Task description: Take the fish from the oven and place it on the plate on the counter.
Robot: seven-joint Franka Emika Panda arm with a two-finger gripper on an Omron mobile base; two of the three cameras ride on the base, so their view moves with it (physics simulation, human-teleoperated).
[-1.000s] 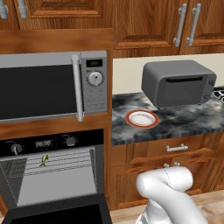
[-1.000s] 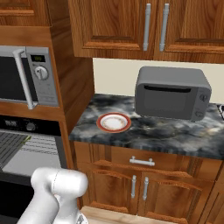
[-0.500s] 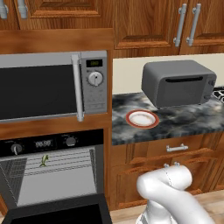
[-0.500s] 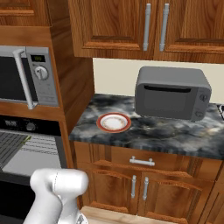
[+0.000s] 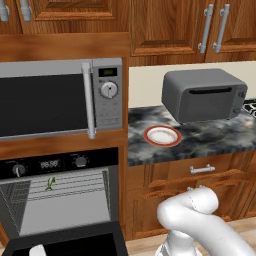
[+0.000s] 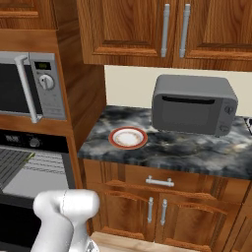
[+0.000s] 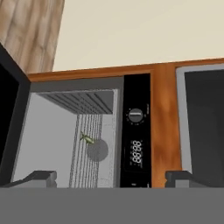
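Lying on the wire rack [image 5: 70, 186] inside the open oven [image 5: 60, 200], the fish [image 5: 50, 183] is a tiny slim sliver, green with dark marks. The oven's display [image 7: 137, 152] reads 88:88 in pale digits. The end effector [image 7: 107, 178] faces the cavity, fingers spread wide, holding nothing. The white plate [image 5: 162, 135] with a red-orange rim sits on the marbled counter [image 5: 210, 140], before the grey toaster oven [image 5: 204, 95].

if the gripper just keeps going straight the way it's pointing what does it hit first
Probably the oven cavity: the open gripper points into it, toward the wire rack near the fish. Nothing shows in between, though depth is unclear.
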